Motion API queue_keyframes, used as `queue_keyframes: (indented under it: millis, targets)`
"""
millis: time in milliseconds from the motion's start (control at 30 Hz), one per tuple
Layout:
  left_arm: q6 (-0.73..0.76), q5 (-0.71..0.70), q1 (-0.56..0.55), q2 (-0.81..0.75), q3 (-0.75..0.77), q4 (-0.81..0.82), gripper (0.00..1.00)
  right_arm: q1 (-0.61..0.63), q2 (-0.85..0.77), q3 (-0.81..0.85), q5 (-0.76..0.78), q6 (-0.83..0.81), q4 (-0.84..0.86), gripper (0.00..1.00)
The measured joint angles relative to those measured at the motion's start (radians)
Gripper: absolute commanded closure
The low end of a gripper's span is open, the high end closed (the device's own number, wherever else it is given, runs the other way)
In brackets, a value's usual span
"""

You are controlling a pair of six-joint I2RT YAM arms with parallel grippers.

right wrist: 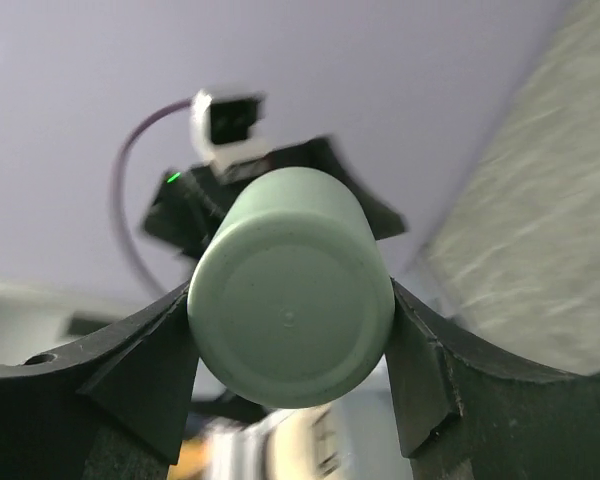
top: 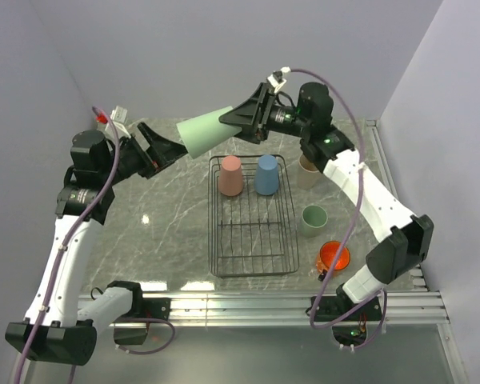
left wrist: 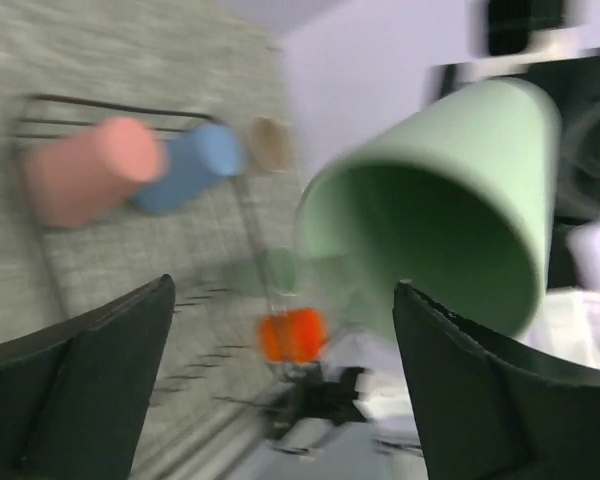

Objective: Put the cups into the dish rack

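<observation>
Two of the six cups are in the rack (top: 254,274): the pink cup (top: 230,176) and the blue cup (top: 266,175) stand side by side at its far end, each apparently mouth down; the grid nearer the arms is bare.

A third, the green cup (top: 208,134), is in the air just beyond the rack's far left corner; it lies on its side, mouth toward the left arm and base toward the right arm. The right tool (top: 238,120) is clenched on its base end; the right wrist view shows the fingers (right wrist: 145,365) pressed against both sides of the cup. The left tool (top: 168,152) is released, its jaws spread wide just beside the cup's rim; the left wrist view, though blurred, shows the cup's mouth above one finger and not between the two, so that tool grasps nothing.

Three cups are on the table (top: 168,232), all right of the rack: the beige cup (top: 307,171) just beside the far right corner, mouth up; the short green cup (top: 313,220) close to the rack's right side, about midway along; the mug (top: 334,256) near the near right corner.

By my count the job is about a third done; the green cup is under way but not yet loaded, and I judge it needs turning and lowering onto the free grid. The three cups on the table are untouched; the bare grid looks ample for all four.
</observation>
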Motion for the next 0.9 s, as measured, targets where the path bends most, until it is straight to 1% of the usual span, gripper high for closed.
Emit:
queue_keyframes:
  millis: [133,200,267,333,433,533,633,900]
  targets:
    - [0.117,-0.173,0.000,-0.021,0.029,-0.206,0.01,-0.005,-0.031,0.126,0.165,-0.254,-0.347,1.00]
    - [0.154,-0.266,0.000,-0.031,0.029,-0.305,0.01,-0.002,-0.047,0.159,0.256,-0.352,-0.478,1.00]
    - [0.180,-0.368,0.000,-0.031,0.021,-0.407,0.01,0.016,-0.056,0.192,0.398,-0.451,-0.626,1.00]
    - [0.193,-0.440,0.000,-0.027,0.002,-0.479,0.01,0.050,-0.047,0.222,0.512,-0.522,-0.733,1.00]
    - [0.209,-0.510,0.000,-0.019,-0.031,-0.557,0.01,0.154,0.004,0.288,0.711,-0.620,-0.886,1.00]
    - [0.222,-0.544,0.000,-0.017,-0.039,-0.600,0.02,0.253,0.062,0.322,0.852,-0.676,-0.961,1.00]
    - [0.229,-0.554,0.000,-0.017,-0.039,-0.612,0.03,0.328,0.116,0.320,0.954,-0.707,-1.012,1.00]
    - [0.235,-0.568,0.000,-0.020,-0.039,-0.648,0.05,0.381,0.191,0.310,1.132,-0.733,-1.048,1.00]
